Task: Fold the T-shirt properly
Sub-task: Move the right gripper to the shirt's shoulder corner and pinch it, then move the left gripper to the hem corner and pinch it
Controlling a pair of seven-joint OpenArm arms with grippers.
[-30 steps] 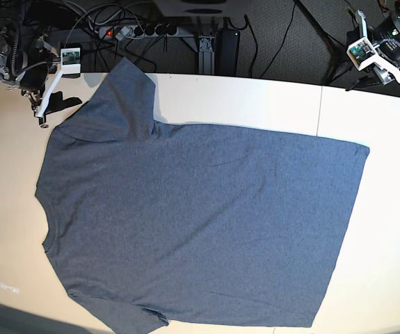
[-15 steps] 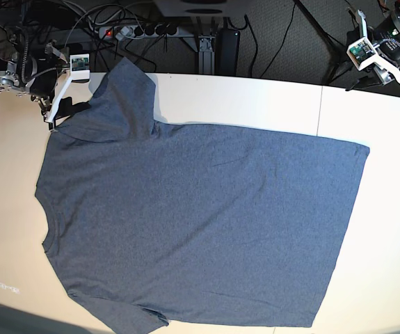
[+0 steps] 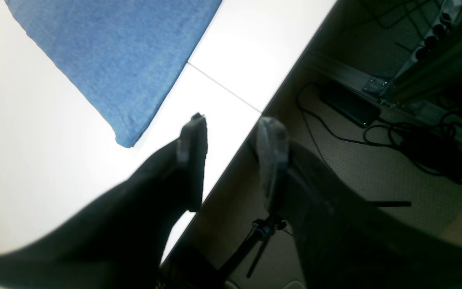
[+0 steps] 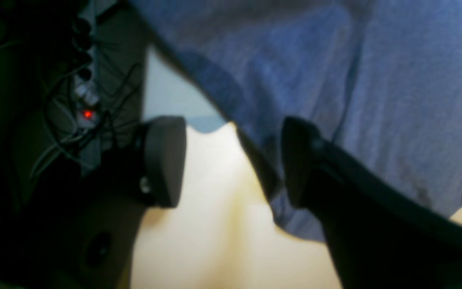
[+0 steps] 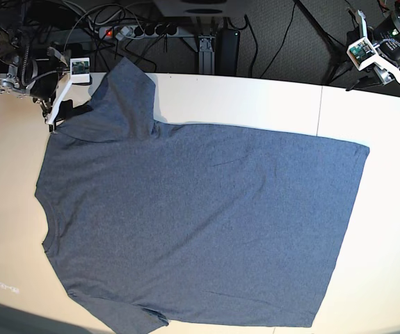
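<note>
Base view: shirt (image 5: 200, 223) spread flat on table (image 5: 394, 243), neck toward the left edge of the picture, hem toward the right, upper sleeve reaching the table's far edge, plain side up (no lettering visible). No fold made yet, by the look of it.

Risks, judged from this layout:
- Sleeve edge sits below the right gripper (image 4: 231, 160) fingers; closing too shallow likely to pinch one layer only, or slip off, leaving the sleeve to drag unevenly.
- Closing too deep likely to bunch the cloth and carry a crease into the fold.
- Lower finger (image 4: 163, 160) still well above the table; pressing down could scrape the surface or push the cloth away instead of getting under it.
- Left gripper (image 3: 231, 156) well apart from the hem corner; one-sided lifting could skew the whole shirt and pull it toward the far edge.
- Cables and power strip (image 5: 133, 31) just behind the table; a wide swing could snag them.

Right gripper: jaws wide apart, straddling the sleeve edge, one finger over cloth, the other over bare table; contact with the cloth hard to tell (wrist view blurred). Nothing gripped.

Left gripper: jaws parted about halfway, empty, hovering over the table's far edge, near the hem corner but not touching it.
</note>
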